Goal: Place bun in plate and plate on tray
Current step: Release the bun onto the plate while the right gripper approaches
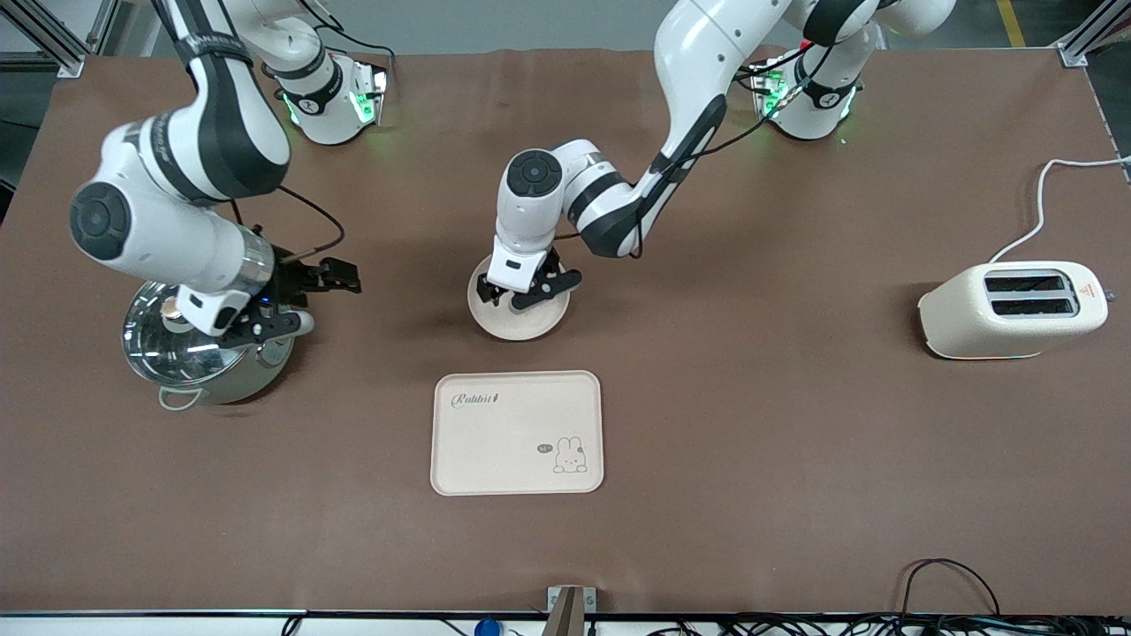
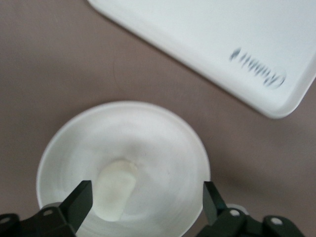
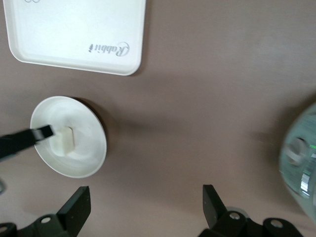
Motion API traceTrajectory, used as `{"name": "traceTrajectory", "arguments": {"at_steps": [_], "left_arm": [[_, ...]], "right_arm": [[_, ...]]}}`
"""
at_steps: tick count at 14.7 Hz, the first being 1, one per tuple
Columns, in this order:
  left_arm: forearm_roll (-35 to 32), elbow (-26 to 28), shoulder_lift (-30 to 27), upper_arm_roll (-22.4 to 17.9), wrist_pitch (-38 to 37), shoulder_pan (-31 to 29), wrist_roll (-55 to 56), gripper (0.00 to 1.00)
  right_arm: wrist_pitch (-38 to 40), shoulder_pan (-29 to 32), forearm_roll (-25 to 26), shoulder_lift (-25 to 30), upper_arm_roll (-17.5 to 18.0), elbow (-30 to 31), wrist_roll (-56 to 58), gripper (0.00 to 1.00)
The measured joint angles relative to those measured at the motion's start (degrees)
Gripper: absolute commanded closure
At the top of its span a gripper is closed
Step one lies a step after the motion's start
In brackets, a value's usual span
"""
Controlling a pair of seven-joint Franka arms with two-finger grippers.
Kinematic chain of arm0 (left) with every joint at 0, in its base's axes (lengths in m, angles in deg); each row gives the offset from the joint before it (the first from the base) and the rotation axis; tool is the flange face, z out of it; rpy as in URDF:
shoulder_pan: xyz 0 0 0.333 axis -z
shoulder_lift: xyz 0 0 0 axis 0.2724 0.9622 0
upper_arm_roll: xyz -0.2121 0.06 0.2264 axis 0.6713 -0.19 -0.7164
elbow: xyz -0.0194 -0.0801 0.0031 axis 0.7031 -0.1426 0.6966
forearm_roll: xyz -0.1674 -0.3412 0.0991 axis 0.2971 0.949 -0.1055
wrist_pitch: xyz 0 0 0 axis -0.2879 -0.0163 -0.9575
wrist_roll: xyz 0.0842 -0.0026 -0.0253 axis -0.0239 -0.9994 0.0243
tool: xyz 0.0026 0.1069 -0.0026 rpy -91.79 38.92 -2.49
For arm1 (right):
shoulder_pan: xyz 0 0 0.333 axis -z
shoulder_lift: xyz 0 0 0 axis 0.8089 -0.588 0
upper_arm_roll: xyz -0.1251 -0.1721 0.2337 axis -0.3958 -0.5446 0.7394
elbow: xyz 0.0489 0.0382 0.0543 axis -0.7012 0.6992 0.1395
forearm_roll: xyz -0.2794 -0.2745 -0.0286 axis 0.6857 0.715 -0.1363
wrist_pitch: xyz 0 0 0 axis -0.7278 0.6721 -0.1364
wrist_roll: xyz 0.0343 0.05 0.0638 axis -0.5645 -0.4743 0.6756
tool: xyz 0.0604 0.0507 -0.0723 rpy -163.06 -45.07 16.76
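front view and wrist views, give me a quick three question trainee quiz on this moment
1. True or false: the bun already lies in the plate.
2. The left gripper, fingers apart, is over: A the tray, B the plate, C the toaster.
3. Which gripper is beside the steel pot?

Key: 1 true. 2 B. 3 the right gripper, open and holding nothing.
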Motion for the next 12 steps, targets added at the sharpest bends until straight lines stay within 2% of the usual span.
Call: {"name": "traceTrajectory", "arguments": {"at_steps": [4,6,10,12], "left_arm": [[-0.23,-1.63,-8.13,-0.34,-8.20,-9.59,-7.69,0.00],[-0.29,-1.61,-11.96,-0.42,-13.08,-15.52,-15.62,0.00],[-0.30,-1.54,-17.16,-0.48,-18.61,-26.68,-29.88,0.00],[-0.30,-1.51,-19.73,-0.38,-21.81,-31.04,-33.04,0.00]], "right_arm": [[-6.80,-3.17,-1.14,-4.85,0.05,2.18,-0.12,0.00],[-10.40,-4.64,-4.09,-7.38,0.06,4.00,-0.19,0.00],[-13.69,-7.88,-7.63,-11.30,0.10,5.56,-0.20,0.00],[-19.61,-10.49,-7.84,-12.23,0.14,8.12,-0.26,0.00]]}}
